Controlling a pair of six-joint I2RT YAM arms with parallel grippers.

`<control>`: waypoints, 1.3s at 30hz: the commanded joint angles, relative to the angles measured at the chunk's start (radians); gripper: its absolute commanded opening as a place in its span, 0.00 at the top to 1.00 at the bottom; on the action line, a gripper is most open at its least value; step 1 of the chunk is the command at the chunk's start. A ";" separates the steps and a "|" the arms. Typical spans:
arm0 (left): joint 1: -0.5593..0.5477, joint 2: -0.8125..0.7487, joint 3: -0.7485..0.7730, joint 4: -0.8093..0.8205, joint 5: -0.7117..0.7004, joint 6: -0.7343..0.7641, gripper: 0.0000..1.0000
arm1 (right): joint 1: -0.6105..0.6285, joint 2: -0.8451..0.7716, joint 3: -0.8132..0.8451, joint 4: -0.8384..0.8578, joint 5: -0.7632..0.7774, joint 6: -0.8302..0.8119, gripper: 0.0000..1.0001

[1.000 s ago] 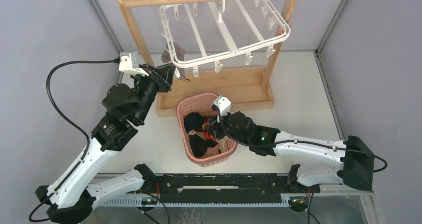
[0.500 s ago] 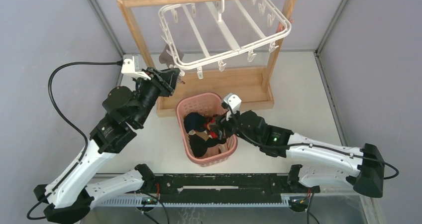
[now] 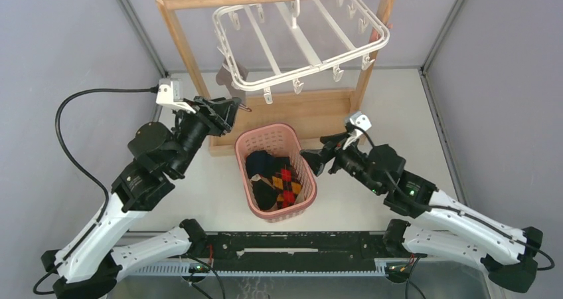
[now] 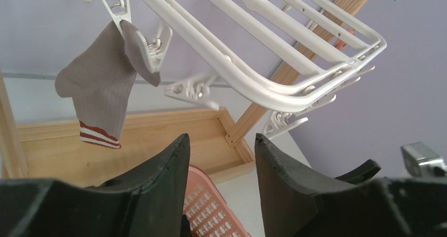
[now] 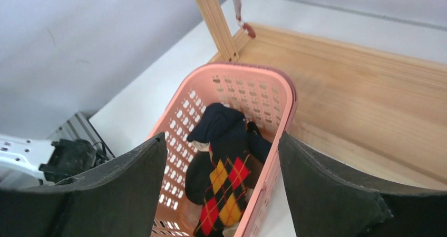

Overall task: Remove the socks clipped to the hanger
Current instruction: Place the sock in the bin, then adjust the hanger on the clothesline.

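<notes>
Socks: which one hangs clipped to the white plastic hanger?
The grey sock with the red-and-white cuff, at the left corner of the hanger. The black socks and red-yellow argyle sock lie in the pink plastic basket.

Grey sock (image 4: 100, 100) clipped on white hanger (image 4: 262, 92); other socks (image 3: 275, 183) in basket (image 3: 265, 138).

No text, label, brand, number or sign could be read in any of the three views.
</notes>
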 commanded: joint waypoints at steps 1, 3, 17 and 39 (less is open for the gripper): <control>-0.008 -0.049 0.055 -0.034 -0.012 -0.007 0.46 | -0.015 -0.060 0.007 -0.003 -0.009 0.041 0.16; -0.008 -0.072 0.046 -0.057 -0.023 -0.007 0.43 | -0.018 -0.070 0.015 -0.021 0.007 0.048 0.16; -0.008 -0.294 -0.076 -0.255 -0.116 -0.022 0.00 | -0.011 -0.082 0.115 -0.084 0.010 0.041 0.23; -0.008 -0.346 -0.231 -0.366 -0.040 -0.121 0.00 | 0.140 0.300 0.388 0.316 0.407 -0.410 0.40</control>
